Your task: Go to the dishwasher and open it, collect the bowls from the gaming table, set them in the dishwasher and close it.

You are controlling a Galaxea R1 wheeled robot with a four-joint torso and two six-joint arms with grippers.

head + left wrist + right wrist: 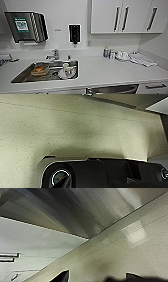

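The dishwasher [112, 89] shows as a strip of stainless-steel front under the white counter, low and right of centre in the head view. In the right wrist view a streaked grey steel surface [75, 210] stands above the speckled beige floor [130, 250]; it looks like that same front. My right gripper [97, 278] hangs close to it, its two dark fingertips [62, 276] apart with nothing between them. The left wrist view looks down on the beige floor [75, 126] past the robot's own dark parts. The bowls and the gaming table are out of view.
A steel sink [18, 77] holding dishes and a white cup [66, 71] is set into the counter [105, 71]. Bottles and cloths [125, 56] lie at the back right. White cabinets with black handles [121, 16] hang above; a drawer handle [155, 86] is beside the dishwasher.
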